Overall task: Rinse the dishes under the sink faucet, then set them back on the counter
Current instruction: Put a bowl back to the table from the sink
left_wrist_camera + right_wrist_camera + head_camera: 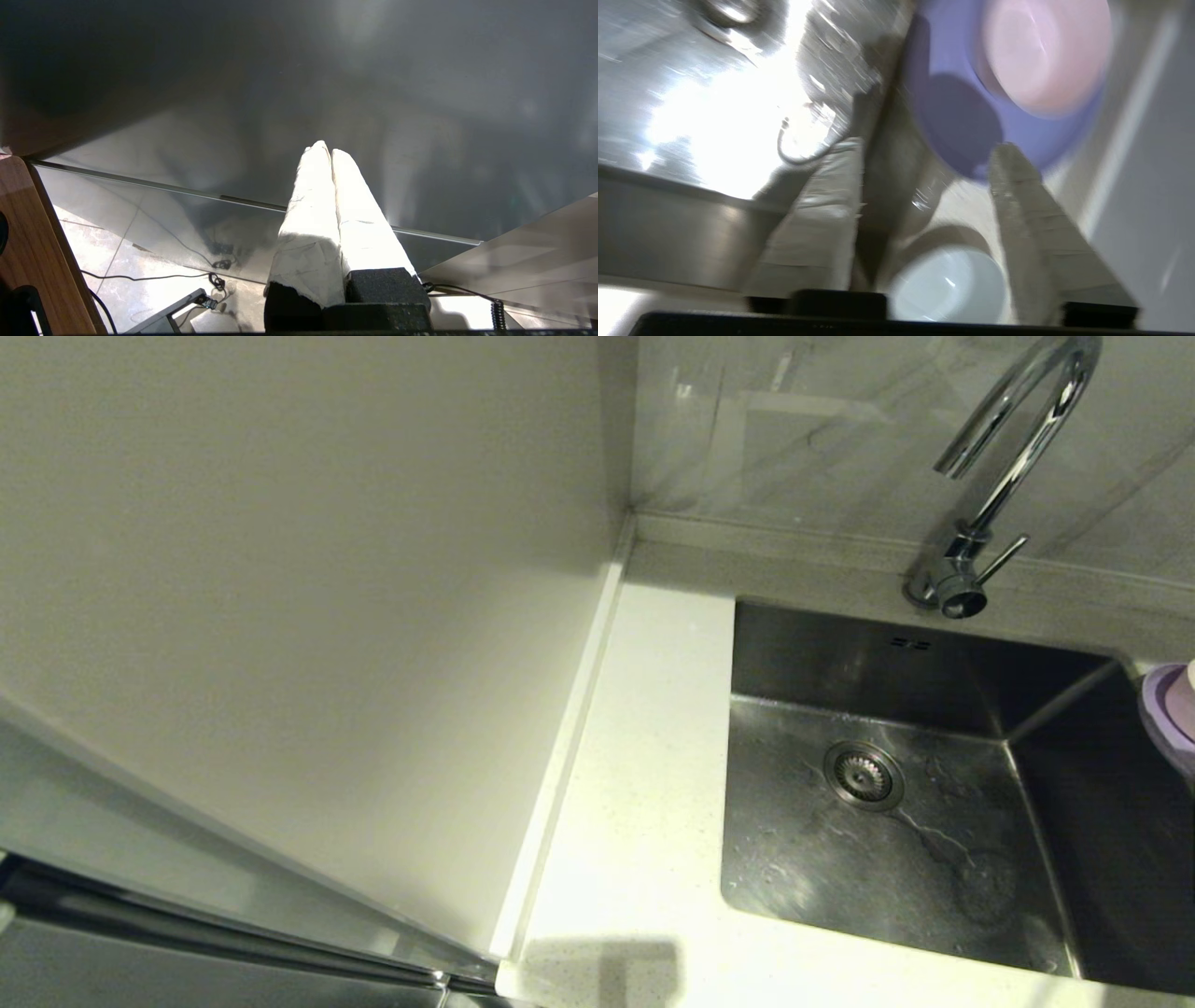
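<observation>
Here, right gripper (924, 186) sits above counter (966, 210), fingers spread, gripping nothing. Nearest, between its fingers: pale bowl (948, 284) on counter. Farther ahead, past fingertips: lilac plate (952, 107) carrying pink cup (1041, 51), just beside sink (714, 93) rim. Right arm clearly nearer; likely next reach goes straight forward. Left gripper (327, 151) parked off counter, fingers pressed together, empty. Faucet (999, 476) stands behind basin, no water visible.

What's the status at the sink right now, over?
Right tool open, holding nothing, over the counter beside the sink. Lilac plate with pink cup on it, bowl alongside. Left tool shut, parked. Nothing in the way.
</observation>
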Tool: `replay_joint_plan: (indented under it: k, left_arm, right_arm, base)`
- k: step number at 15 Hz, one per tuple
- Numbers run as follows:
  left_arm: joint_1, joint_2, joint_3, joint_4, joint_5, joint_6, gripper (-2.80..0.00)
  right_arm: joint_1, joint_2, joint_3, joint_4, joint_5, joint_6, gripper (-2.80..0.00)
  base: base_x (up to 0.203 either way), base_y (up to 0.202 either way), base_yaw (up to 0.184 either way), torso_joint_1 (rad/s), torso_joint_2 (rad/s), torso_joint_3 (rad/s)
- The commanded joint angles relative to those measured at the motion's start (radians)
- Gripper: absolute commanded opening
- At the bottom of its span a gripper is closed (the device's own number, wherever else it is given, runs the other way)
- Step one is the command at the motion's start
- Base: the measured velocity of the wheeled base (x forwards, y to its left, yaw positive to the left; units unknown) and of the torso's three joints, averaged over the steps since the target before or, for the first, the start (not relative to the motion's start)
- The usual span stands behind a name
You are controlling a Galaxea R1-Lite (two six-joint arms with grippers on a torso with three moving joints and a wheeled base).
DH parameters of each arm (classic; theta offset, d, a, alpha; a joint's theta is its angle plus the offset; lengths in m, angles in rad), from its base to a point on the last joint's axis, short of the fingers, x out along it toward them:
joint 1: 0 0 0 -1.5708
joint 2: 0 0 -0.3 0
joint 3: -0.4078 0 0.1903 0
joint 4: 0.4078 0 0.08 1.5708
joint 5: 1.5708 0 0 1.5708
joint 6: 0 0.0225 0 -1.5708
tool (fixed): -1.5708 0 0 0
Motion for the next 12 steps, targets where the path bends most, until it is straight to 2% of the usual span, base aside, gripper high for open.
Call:
replay_joint_plan:
  k: [1, 4, 8, 11, 12]
  left_arm:
    - [0.000, 0.000, 0.003, 0.000, 0.002, 0.000, -2.80]
    - [0.000, 0.000, 0.003, 0.000, 0.000, 0.000, -2.80]
    - [0.000, 0.000, 0.003, 0.000, 0.000, 0.000, -2.80]
    - [0.000, 0.000, 0.003, 0.000, 0.000, 0.000, -2.80]
    - [0.000, 0.000, 0.003, 0.000, 0.000, 0.000, -2.80]
  right_arm:
    - [0.089, -0.109, 0.037, 0.004, -0.016, 0.010, -2.80]
    - [0.121, -0.193, 0.092, 0.004, -0.022, 0.012, -2.80]
    - [0.128, -0.262, 0.099, 0.002, -0.036, 0.013, -2.80]
    - [0.228, -0.305, 0.086, 0.000, -0.201, 0.079, -2.80]
    - [0.276, -0.317, 0.079, 0.000, -0.292, 0.102, -2.80]
  base:
    - [0.000, 0.000, 0.000, 0.000, 0.00, 0.000]
    - [0.000, 0.000, 0.000, 0.000, 0.00, 0.000]
    - [0.000, 0.000, 0.000, 0.000, 0.00, 0.000]
    - [0.000, 0.000, 0.000, 0.000, 0.00, 0.000]
    - [0.000, 0.000, 0.000, 0.000, 0.00, 0.000]
